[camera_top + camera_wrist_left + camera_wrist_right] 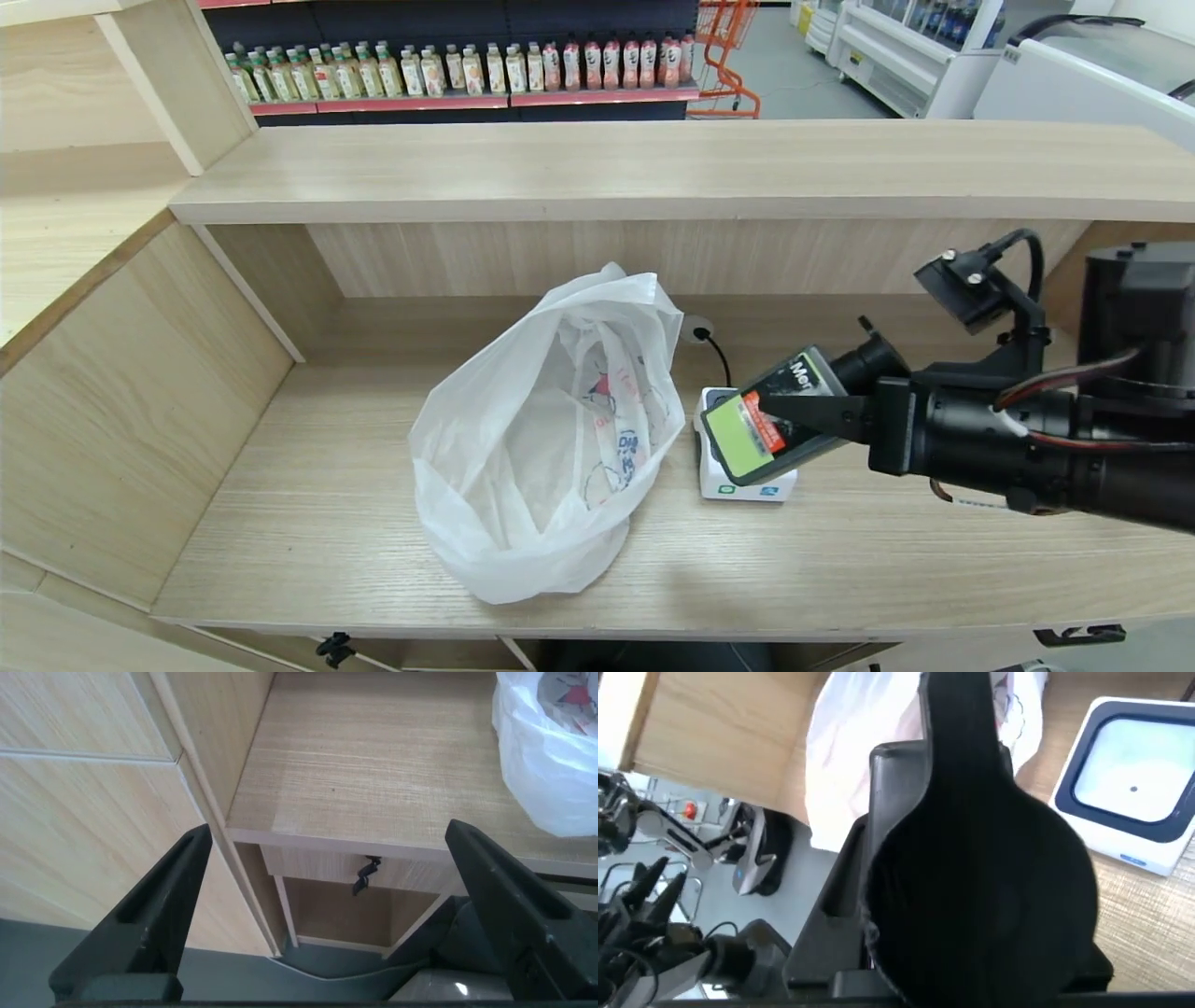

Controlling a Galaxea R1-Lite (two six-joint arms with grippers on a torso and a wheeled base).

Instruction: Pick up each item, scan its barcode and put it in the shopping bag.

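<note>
- You have the right gripper (784, 415) clenched on a dark item (738, 439) with a green and red label, one black finger lying across its side.
- The item hangs directly above the white scanner (747, 487), overlapping its window side in the head view.
- Its long axis is tilted. The green-labelled end points down and towards the shopping bag (532, 448), and the other end runs back into the gripper, away from the bag.
- The shopping bag lies just beside the scanner on the robot's left, mouth open; both rest on the wooden counter (840, 560).
- Your left gripper (329, 831) is released, jaws spread wide, off the counter's front edge, well apart from the scanner.
</note>
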